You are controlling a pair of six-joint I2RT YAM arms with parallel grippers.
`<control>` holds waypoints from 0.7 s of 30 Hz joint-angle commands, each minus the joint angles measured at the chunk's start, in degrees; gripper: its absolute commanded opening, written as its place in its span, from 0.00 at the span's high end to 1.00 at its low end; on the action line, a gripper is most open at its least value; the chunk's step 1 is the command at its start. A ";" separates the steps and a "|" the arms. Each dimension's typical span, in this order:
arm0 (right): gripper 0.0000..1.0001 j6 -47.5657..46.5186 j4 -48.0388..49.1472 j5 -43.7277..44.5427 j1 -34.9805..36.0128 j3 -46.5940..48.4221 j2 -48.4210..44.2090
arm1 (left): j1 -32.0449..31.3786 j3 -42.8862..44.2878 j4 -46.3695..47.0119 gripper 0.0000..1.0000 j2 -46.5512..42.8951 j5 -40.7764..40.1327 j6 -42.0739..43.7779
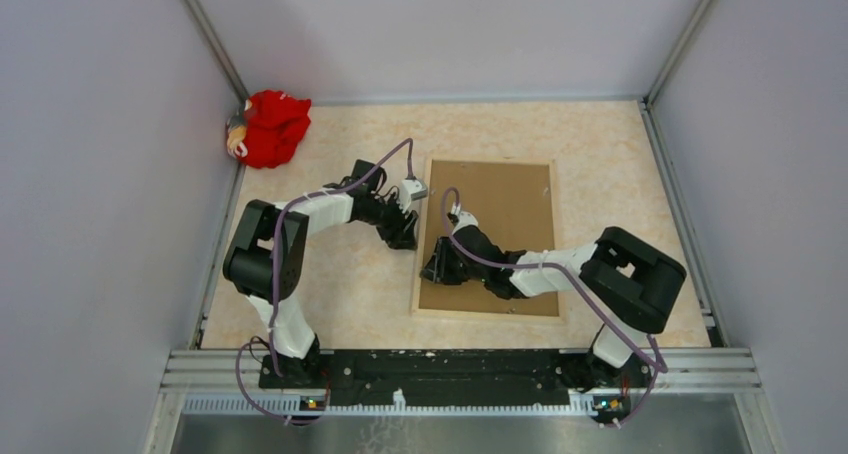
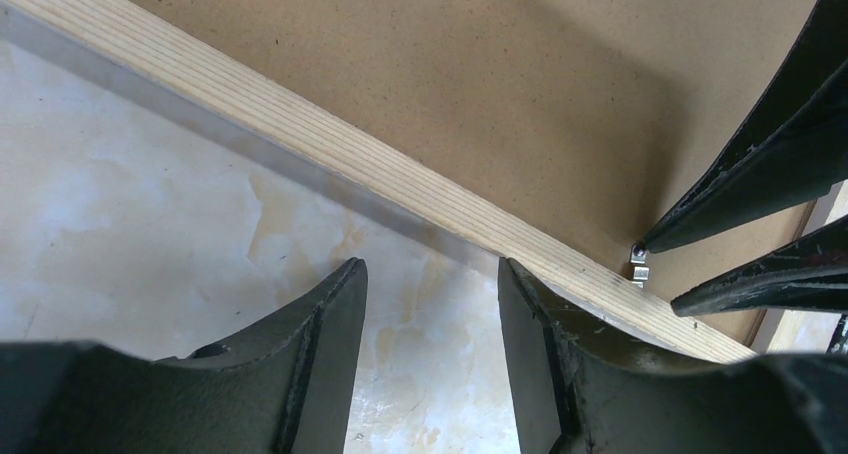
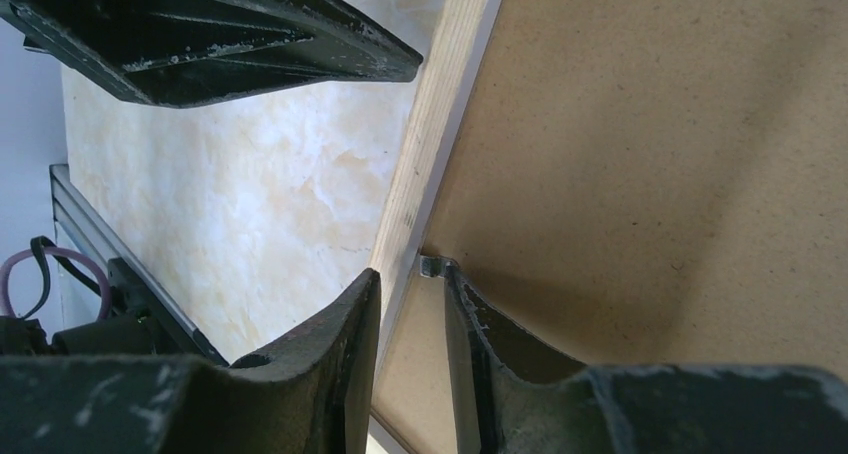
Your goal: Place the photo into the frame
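Observation:
The frame [image 1: 487, 315] lies face down at mid-table, its pale wood back up, with a plain brown backing board [image 1: 500, 204] inside it. The photo is hidden. My left gripper [image 1: 405, 236] hangs open just outside the frame's left rail [image 2: 300, 124], with only bare table between its fingers [image 2: 430, 269]. My right gripper [image 1: 432, 269] stands narrowly open astride the same rail [image 3: 440, 124], nearer me. One fingertip is on the table side and the other rests against a small metal tab [image 3: 432, 265] on the board [image 3: 650, 154]. Nothing is held.
A red cloth bundle [image 1: 272, 127] lies in the far left corner. Grey walls close in the marbled table on three sides. The two grippers are close together; the right one's fingers [image 2: 760, 194] show in the left wrist view.

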 commanded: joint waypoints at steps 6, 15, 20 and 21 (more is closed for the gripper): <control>0.69 1.48 1.43 -0.71 0.75 2.50 2.17 | 0.04 0.89 0.79 0.42 1.60 -0.42 -0.31; 0.69 2.37 0.01 -0.69 0.75 1.80 0.05 | 0.04 0.89 0.29 0.42 0.78 -1.21 0.07; 0.69 2.83 -0.33 -2.81 0.75 2.00 0.46 | 0.09 1.26 -0.21 0.42 0.66 -1.40 0.12; 0.69 3.01 -0.51 -2.94 0.70 1.90 0.37 | 0.07 1.28 -0.26 0.42 0.73 -1.47 0.12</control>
